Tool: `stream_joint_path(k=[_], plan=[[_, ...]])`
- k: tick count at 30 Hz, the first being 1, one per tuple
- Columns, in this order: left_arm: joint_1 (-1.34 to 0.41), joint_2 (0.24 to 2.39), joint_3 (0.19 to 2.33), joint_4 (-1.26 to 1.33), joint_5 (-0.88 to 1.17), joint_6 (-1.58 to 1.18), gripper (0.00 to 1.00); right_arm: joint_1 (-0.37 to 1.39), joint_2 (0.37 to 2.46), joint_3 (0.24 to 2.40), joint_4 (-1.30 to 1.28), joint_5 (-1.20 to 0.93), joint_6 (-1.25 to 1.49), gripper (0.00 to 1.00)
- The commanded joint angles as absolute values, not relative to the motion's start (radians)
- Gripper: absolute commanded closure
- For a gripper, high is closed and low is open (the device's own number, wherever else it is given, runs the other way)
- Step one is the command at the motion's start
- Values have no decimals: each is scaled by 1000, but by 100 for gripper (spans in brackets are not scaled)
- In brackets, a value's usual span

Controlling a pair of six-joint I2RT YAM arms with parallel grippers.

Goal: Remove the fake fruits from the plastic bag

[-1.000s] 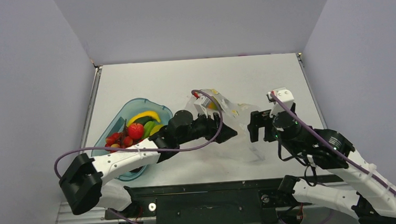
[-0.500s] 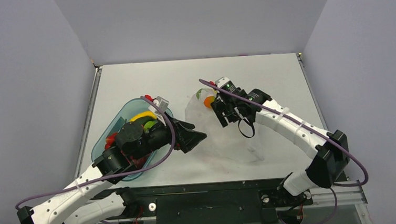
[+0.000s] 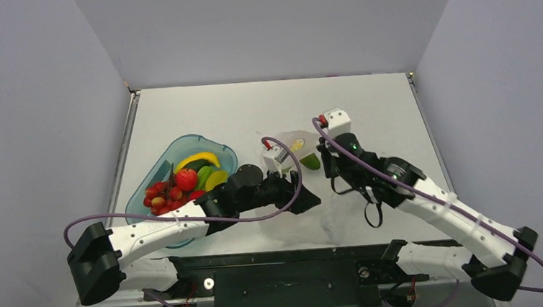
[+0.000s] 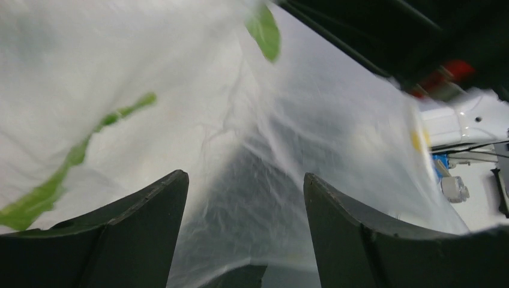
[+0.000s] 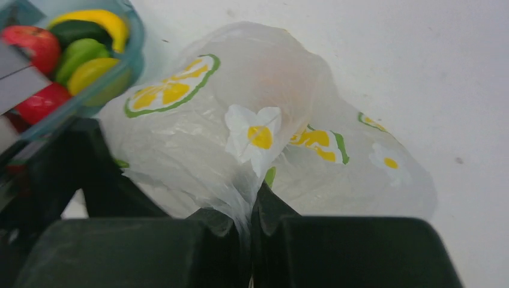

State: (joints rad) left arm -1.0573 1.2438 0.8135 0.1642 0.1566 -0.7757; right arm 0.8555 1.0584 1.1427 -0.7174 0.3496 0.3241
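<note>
The plastic bag (image 3: 288,141), thin and whitish with lemon and flower prints, lies crumpled at the table's middle. My right gripper (image 5: 251,207) is shut on a bunched fold of the plastic bag (image 5: 198,138); from above the right gripper (image 3: 325,167) sits at the bag's right side. A green fake fruit (image 3: 310,161) shows at the bag beside it. My left gripper (image 4: 243,198) is open, with bag film (image 4: 252,156) stretched between its fingers; from above the left gripper (image 3: 309,198) is raised at the bag's near side. What else the bag holds is hidden.
A teal oval tray (image 3: 219,151) at the left holds a red apple (image 3: 186,179), a banana (image 3: 197,159), green pieces (image 3: 207,177) and a berry cluster (image 3: 158,198). The tray's corner (image 5: 137,57) lies just left of the bag.
My right gripper has closed on the bag. My left gripper has swung from the tray side back against the bag's near edge.
</note>
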Motion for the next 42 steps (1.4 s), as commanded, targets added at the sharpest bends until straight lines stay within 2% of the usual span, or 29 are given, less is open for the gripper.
stream_joint_path(k=[1,6,12,15,18,19,23,29,42], plan=[[-1100,1269,788,423,-27,-866,33,913,858,904,-460,304,456,100],[-1102,1304,720,412,-106,-947,33,911,766,795,-453,305,479,100],[-1129,1393,819,266,-81,-895,32,910,790,830,-487,295,462,100],[-1154,1419,852,152,-146,-814,28,910,815,857,-537,298,449,100],[-1155,1440,859,153,-153,-764,25,909,815,868,-558,298,450,100],[-1154,1454,861,159,-153,-739,21,909,805,867,-561,295,453,100],[-1136,1527,898,202,-23,-577,14,910,773,848,-563,271,473,100],[-1131,1655,999,156,167,-316,13,908,732,824,-573,262,478,100],[-1159,1886,1109,163,134,-257,11,905,701,797,-582,256,481,100]])
